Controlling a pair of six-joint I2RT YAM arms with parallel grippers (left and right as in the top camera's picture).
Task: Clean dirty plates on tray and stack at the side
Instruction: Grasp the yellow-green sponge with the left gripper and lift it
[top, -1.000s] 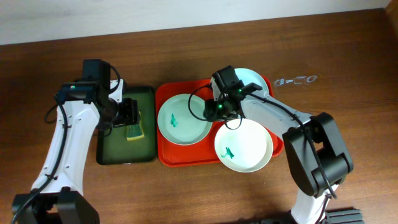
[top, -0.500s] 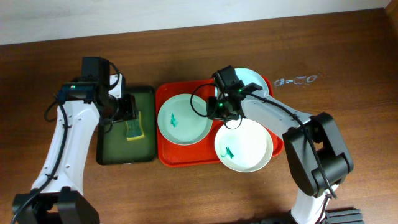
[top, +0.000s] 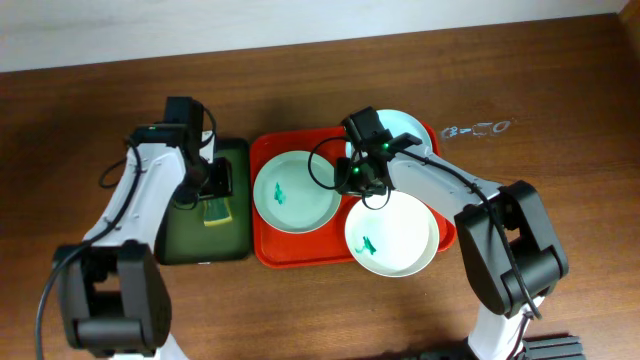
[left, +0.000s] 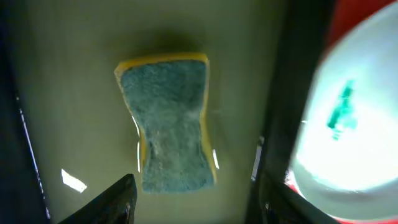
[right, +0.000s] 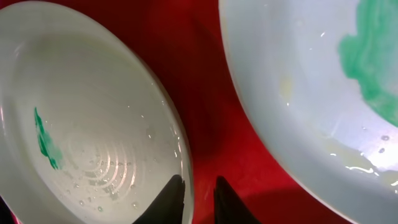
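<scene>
The red tray (top: 290, 250) holds three white plates. The left plate (top: 295, 190) has a teal smear, and so does the front right plate (top: 392, 232). The back right plate (top: 405, 128) is partly hidden by my right arm. My right gripper (top: 352, 180) is slightly open around the left plate's right rim (right: 93, 112), one finger inside it and one over the tray (right: 200, 196). A neighbouring smeared plate (right: 298, 74) lies beside it. My left gripper (top: 214, 185) is open and empty (left: 199, 202), just above the yellow-and-green sponge (left: 168, 121).
The sponge (top: 216, 211) lies in the dark green tray (top: 180, 240), which stands just left of the red tray. A small clear object (top: 478, 129) lies on the wooden table to the back right. The left plate's edge shows in the left wrist view (left: 354, 124).
My left arm has swung rightward over the green tray, bringing the gripper closer over the sponge. The right arm and the plates have not moved.
</scene>
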